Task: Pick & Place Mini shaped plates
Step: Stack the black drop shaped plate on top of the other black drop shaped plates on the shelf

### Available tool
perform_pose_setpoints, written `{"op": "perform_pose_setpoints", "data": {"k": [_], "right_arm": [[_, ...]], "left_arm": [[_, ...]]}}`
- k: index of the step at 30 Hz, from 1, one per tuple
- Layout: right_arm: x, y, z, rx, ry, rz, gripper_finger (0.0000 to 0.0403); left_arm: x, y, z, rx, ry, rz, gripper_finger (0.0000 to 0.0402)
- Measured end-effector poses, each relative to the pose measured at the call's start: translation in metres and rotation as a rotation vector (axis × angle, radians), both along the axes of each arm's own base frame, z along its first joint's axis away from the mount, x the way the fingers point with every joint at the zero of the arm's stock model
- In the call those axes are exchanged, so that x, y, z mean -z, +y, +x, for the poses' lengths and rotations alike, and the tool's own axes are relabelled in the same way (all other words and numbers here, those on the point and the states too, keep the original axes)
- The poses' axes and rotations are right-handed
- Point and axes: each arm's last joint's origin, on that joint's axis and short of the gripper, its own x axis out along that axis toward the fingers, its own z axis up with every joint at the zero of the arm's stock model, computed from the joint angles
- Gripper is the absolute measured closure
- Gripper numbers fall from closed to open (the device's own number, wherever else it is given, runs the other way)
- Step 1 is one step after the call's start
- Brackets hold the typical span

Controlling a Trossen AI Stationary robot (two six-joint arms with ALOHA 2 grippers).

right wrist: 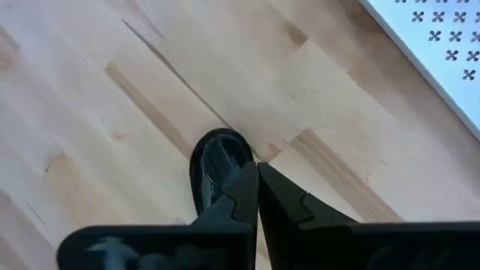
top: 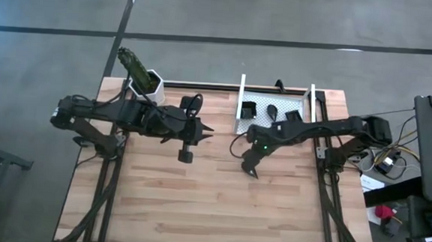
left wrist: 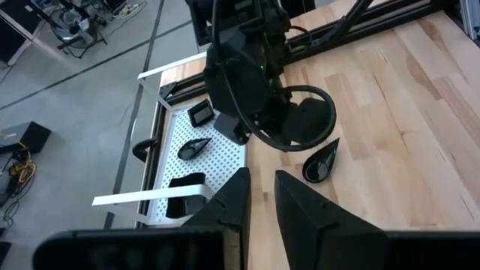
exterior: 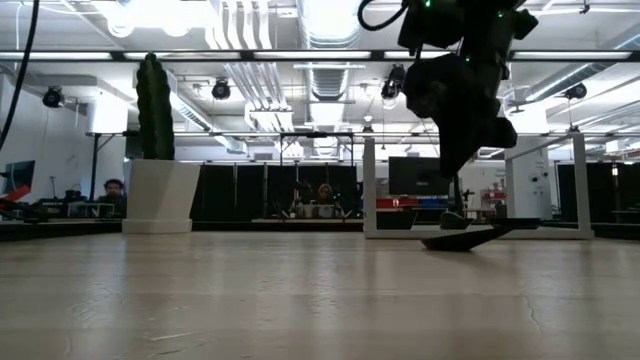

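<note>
Right gripper (right wrist: 257, 187) closed above a teardrop plate, over bare pale wood table (right wrist: 90, 90). White tray (right wrist: 442, 52) lies just beyond. Left gripper (left wrist: 259, 199) waits apart, fingers slightly parted.

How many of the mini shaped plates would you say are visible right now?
4 mini shaped plates: a square one, a teardrop one and a third lie in the white tray; a teardrop plate sits on the table by the right gripper. The arm may hide others.

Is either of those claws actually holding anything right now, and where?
The right gripper is shut but empty above a teardrop plate lying on the table; the left gripper holds nothing.
</note>
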Motion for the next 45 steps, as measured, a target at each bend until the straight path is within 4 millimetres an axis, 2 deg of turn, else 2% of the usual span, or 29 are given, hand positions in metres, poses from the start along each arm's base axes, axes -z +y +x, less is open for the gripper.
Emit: {"op": "perform_pose_setpoints", "data": {"k": [4, 9, 14, 19, 29, 37, 42, 45], "right_arm": [[0.006, 0.0, 0.001, 0.004, 0.031, 0.006, 0.0388], [0.02, 0.002, 0.006, -0.016, 0.088, 0.091, 0.0354], [0.043, 0.004, 0.012, -0.012, 0.17, 0.152, 0.032], [0.061, 0.005, 0.018, -0.044, 0.208, 0.195, 0.031], [0.065, 0.005, 0.022, -0.05, 0.181, 0.189, 0.0332], [0.075, 0.005, 0.024, -0.05, 0.209, 0.198, 0.035], [0.074, 0.005, 0.026, -0.065, 0.192, 0.198, 0.0387], [0.072, 0.005, 0.026, -0.078, 0.181, 0.187, 0.0393]], "left_arm": [[0.003, 0.0, 0.001, 0.0, 0.01, 0.001, 0.0344], [0.004, 0.0, 0.001, 0.0, 0.016, 0.003, 0.0344], [0.004, 0.0, 0.001, 0.001, 0.014, 0.003, 0.0344], [0.004, 0.0, 0.001, 0.003, 0.015, 0.008, 0.0344], [0.004, 0.0, 0.001, 0.014, 0.019, 0.027, 0.0344], [0.004, 0.0, 0.001, 0.015, 0.02, 0.027, 0.0344], [0.004, 0.0, 0.001, 0.015, 0.02, 0.028, 0.0344], [0.004, 0.0, 0.001, 0.015, 0.02, 0.028, 0.0344]]}}
